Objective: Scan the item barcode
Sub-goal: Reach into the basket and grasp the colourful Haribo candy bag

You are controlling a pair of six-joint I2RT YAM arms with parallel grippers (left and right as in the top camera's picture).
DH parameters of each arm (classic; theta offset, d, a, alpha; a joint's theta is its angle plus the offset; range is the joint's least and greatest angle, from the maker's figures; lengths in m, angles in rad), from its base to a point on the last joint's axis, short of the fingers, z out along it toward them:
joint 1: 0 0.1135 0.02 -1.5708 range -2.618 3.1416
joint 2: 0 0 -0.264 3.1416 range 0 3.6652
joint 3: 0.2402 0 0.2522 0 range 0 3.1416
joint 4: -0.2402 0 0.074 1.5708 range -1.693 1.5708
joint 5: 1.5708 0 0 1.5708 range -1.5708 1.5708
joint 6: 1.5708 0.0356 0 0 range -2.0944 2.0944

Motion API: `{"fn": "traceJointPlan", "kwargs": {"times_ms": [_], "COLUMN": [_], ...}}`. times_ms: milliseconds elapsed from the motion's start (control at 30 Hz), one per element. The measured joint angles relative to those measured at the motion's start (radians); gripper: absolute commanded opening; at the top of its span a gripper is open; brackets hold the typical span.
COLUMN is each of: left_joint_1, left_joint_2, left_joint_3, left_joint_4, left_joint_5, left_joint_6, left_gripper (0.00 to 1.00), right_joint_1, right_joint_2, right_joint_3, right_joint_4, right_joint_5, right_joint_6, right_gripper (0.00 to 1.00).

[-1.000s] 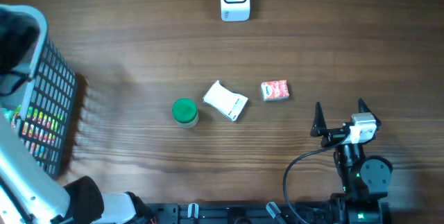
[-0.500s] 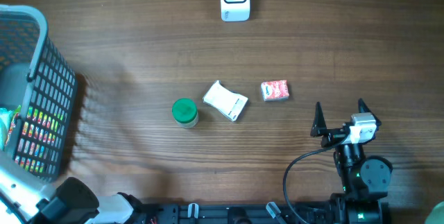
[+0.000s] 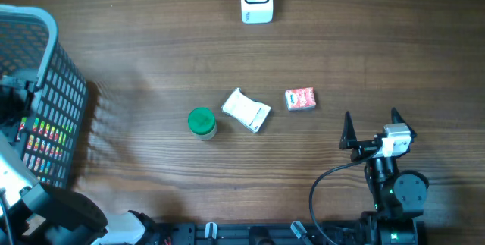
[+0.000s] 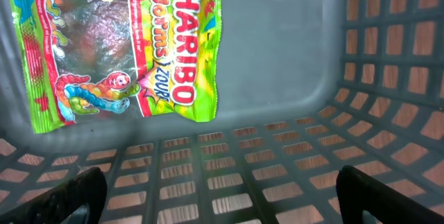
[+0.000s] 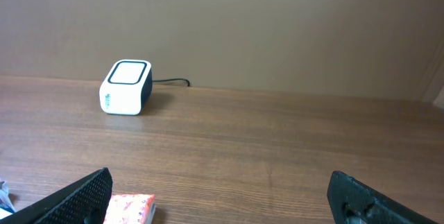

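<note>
Left claw (image 4: 222, 195) (spread wide) sits inside basket (image 4: 277, 57), fingertips (image 4: 62, 197) cropped.

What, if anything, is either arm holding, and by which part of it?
Nothing is held. The left jaws stand open in the basket, apart from the candy bag; the right jaws stand open above the table.

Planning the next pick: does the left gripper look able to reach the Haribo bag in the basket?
Likely yes: the left gripper is open inside the basket, facing the Haribo bag, with nothing between them.
</note>
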Motion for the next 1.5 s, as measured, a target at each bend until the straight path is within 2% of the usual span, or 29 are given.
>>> {"fn": "traceJointPlan", "kwargs": {"times_ms": [533, 1000, 1167, 1400, 1500], "left_joint_1": [0.000, 0.003, 0.023, 0.088, 0.144], "left_joint_2": [0.000, 0.018, 0.018, 0.018, 0.031], "left_joint_3": [-0.004, -0.021, 0.006, 0.145, 0.145], "left_joint_4": [0.003, 0.098, 0.063, 0.049, 0.017], "left_joint_5": [0.000, 0.000, 0.000, -0.005, -0.075], "left_joint_6": [0.000, 0.001, 0.001, 0.001, 0.001], "left_gripper": [1.00, 1.00, 1.00, 1.00, 1.00], "right_joint_1": [0.000, 0.000, 0.000, 0.000, 0.000], "right_joint_2": [0.000, 0.000, 0.000, 0.000, 0.000], "right_joint_3": [0.000, 0.000, 0.000, 0.000, 0.000], "right_joint_4": [0.000, 0.000, 0.000, 0.000, 0.000], "right_joint_5": [0.000, 0.000, 0.000, 0.000, 0.000], "right_joint_6": [0.000, 0.000, 0.000, 0.000, 0.000], "right_gripper": [1.00, 1.00, 1.00, 1.00, 1.00]}}
